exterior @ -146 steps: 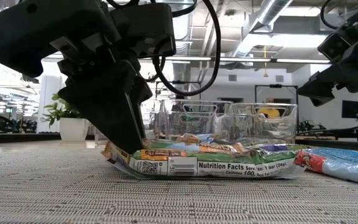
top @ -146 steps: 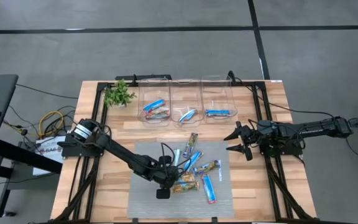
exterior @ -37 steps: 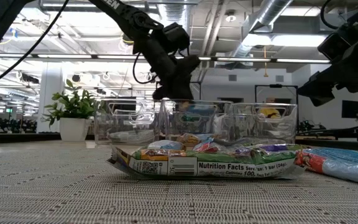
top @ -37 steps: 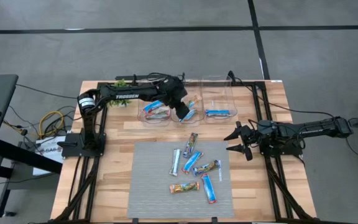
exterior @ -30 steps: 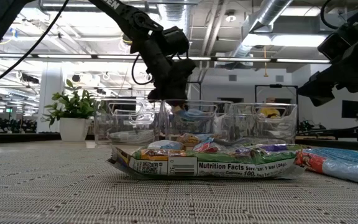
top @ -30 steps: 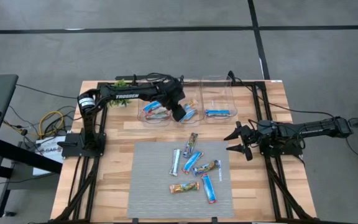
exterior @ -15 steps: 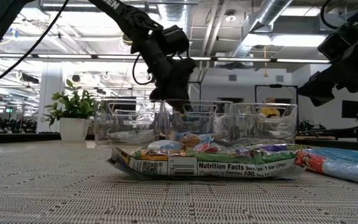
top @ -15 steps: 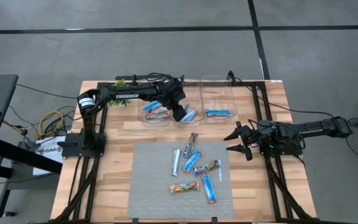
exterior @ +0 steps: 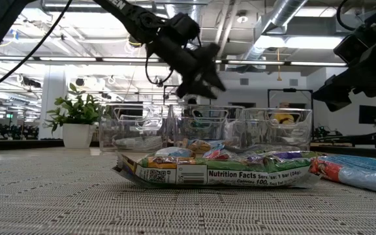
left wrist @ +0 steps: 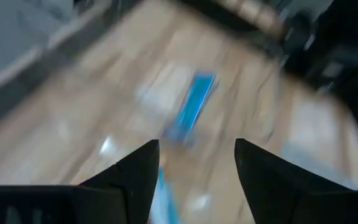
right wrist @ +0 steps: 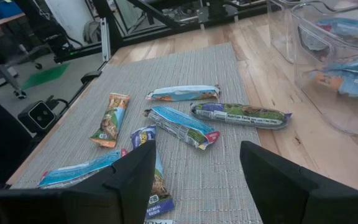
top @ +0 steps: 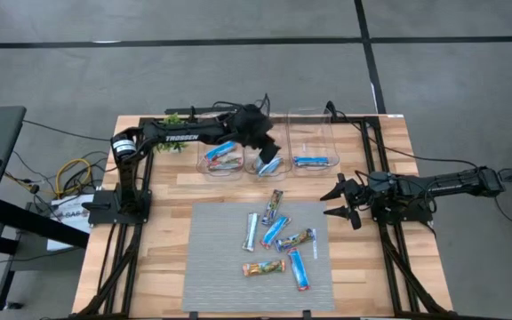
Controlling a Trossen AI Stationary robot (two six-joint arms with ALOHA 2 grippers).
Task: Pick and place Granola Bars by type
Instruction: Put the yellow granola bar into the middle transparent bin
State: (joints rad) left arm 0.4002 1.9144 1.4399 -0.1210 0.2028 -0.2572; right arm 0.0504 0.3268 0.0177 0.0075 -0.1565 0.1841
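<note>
Fig.: overhead layout, read L to R. Small green plant (top: 170, 135) at the desk's (top: 163, 249) far-L corner. Three clear bins along the far edge: L bin (top: 221, 151), mid bin (top: 265, 149), R bin (top: 313, 148), each w/ bars inside. The left gripper (top: 265, 147) hangs over the mid bin; in the left wrist view its jaws stand spread w/ nothing between them, a blue bar (left wrist: 193, 106) visible beyond.

Six Granola Bars lie loose on the grey mat (top: 212, 276): silver-white bar (top: 251, 230), orange bar (top: 264, 267), multicoloured bar (top: 274, 206), blue bar on mat (top: 276, 231), another multicoloured bar (top: 295, 239), long blue bar (top: 299, 268). Several lie close together; none clearly overlaps.

The right gripper (top: 340, 202) waits just off the mat's R edge, jaws spread and empty.

Handling (judged): bars look light, flat, foil-wrapped, so prob. slippery and crushable. Best taken across the narrow width near mid-length; a hard squeeze could crack the contents.

Room: a strip along mat's L edge is bare, giving free approach. The central cluster is tight, so spread jaws may nudge a neighbour. Bin walls stand upright; drop from above the rim.
</note>
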